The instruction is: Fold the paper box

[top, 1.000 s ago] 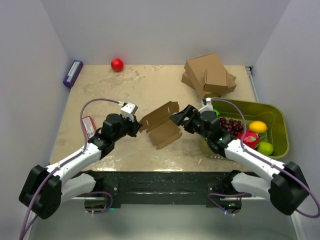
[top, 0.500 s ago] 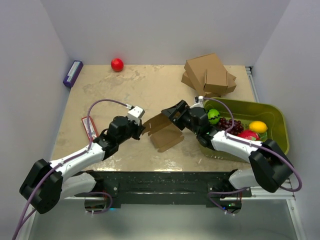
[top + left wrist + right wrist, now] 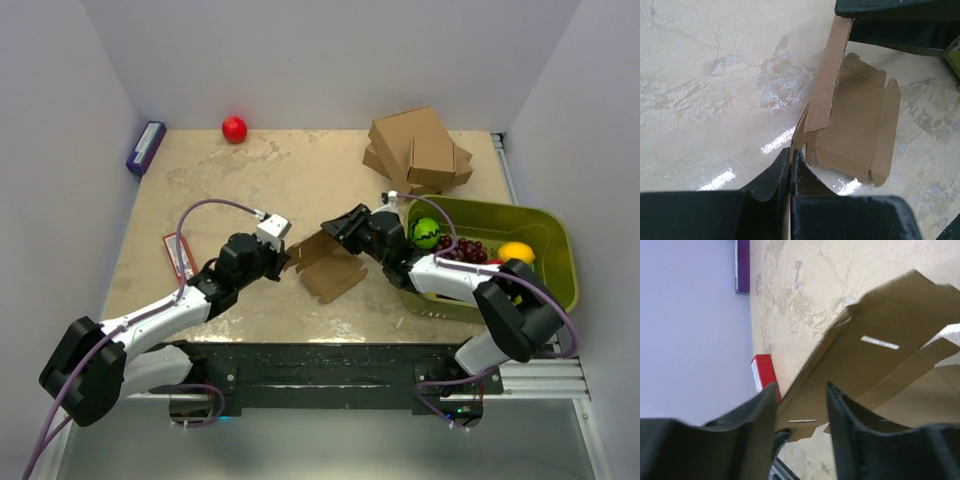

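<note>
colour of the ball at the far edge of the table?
The ball is red; it shows best in the top external view.

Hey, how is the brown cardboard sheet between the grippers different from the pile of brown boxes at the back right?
The paper box is an open die-cut sheet with one panel raised; the stacked boxes are closed up. The left gripper pinches the paper box; the stacked boxes lie untouched. The paper box lies centrally, the stacked boxes at the far right. Both are plain brown cardboard.
</note>
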### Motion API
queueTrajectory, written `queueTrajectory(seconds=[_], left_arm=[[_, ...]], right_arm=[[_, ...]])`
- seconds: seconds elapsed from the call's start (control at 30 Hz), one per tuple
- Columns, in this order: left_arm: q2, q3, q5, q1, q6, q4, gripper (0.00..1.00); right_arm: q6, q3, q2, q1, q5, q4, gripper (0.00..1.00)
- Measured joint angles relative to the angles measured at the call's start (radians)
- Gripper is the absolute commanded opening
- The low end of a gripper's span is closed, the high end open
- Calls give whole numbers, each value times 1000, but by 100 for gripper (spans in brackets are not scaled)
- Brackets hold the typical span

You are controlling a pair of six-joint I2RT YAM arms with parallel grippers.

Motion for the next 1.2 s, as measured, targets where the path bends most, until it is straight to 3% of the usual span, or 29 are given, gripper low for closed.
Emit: queueTrajectory(seconds=[0.27,0.37,0.53,0.63,0.67,0.77,0.93,1.2], left_arm=[[0,0,0,0,-1,-3,0],[0,-5,3,-1,-1,-7,0],[0,-19,13,-1,-1,-9,0],[4,-19,17,-1,-1,-9,0],[6,-19,17,-1,-2,-9,0],[11,-18,11,-1,-5,-9,0],[18,5,8,-1,-15,-38,0],[27,39,2,-1,-40,-87,0]], right_arm=[[2,-51,6,2,0,60,16],[3,-58,30,2,0,83,13],[1,-58,74,6,-2,122,20],[-18,-58,82,6,-1,134,41],[-29,-58,81,5,0,133,52],[-82,-60,67,5,4,117,69],[-191,-66,-8,47,30,64,72],[-310,-51,-90,223,129,-45,72]])
